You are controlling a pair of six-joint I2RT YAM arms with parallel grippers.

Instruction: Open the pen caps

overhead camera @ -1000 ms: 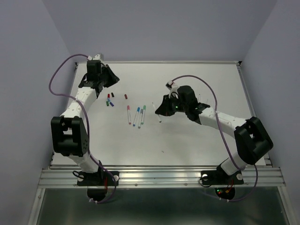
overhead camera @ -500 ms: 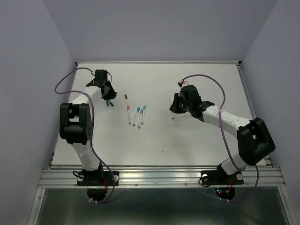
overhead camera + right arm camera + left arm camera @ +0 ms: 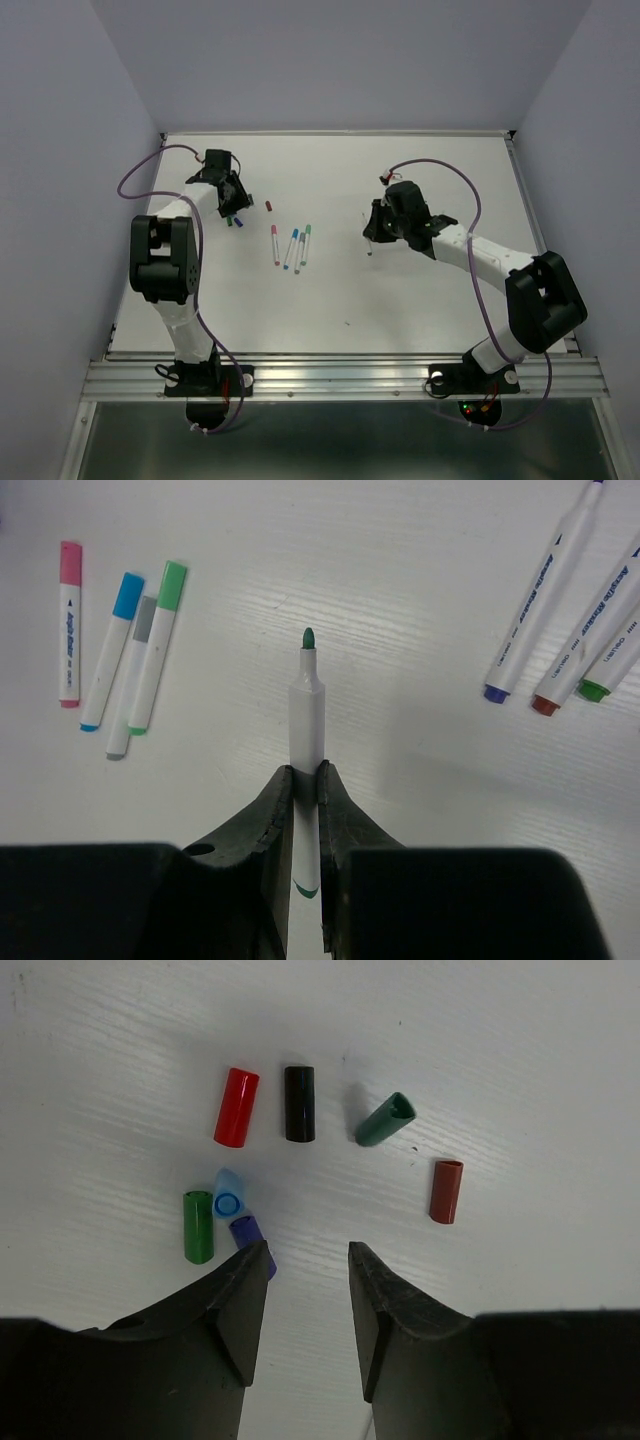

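From above, the left gripper (image 3: 232, 203) hangs toward the far-left corner of the table (image 3: 420, 310), and the right gripper (image 3: 371, 238) is mid-table with bare surface around it.

In the left wrist view the jaws are parted and empty, with the pen caps (image 3: 299, 1103) scattered just ahead.

In the right wrist view the jaws clamp an uncapped green pen (image 3: 306, 705), with bare table beyond its tip.

White table (image 3: 400, 290), pale lilac walls (image 3: 350, 60), ribbed aluminium rail (image 3: 340, 378) along near edge

Robot lab cell; bare lilac walls (image 3: 330, 60); white table (image 3: 400, 300); aluminium rail (image 3: 350, 378) along near edge
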